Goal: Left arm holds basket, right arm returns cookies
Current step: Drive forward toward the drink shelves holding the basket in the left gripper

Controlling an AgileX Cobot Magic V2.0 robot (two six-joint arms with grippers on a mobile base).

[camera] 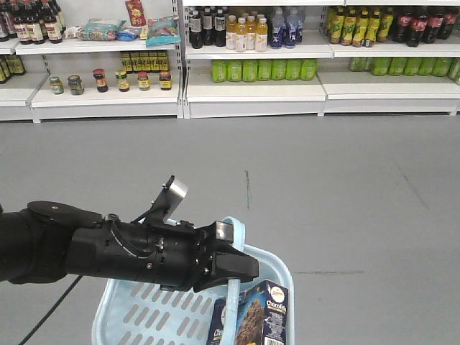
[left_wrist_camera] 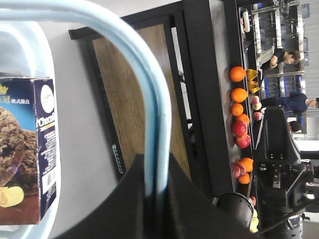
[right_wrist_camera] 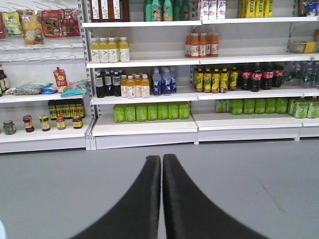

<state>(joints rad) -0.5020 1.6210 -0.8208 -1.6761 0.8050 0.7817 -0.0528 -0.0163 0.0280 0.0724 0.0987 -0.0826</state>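
Note:
The left arm reaches in from the left. Its left gripper is shut on the thin handle of the light blue basket, which is at the bottom centre. In the left wrist view the left gripper pinches the handle between its jaws. The navy cookies box stands inside the basket at its right end, and it also shows in the left wrist view. The right gripper is shut and empty, over bare grey floor, facing the shelves. It is out of the front view.
White shop shelves line the far wall with drink bottles, green bottles and jars. Grey floor lies between. The left wrist view shows a wooden stand with fruit and another black arm.

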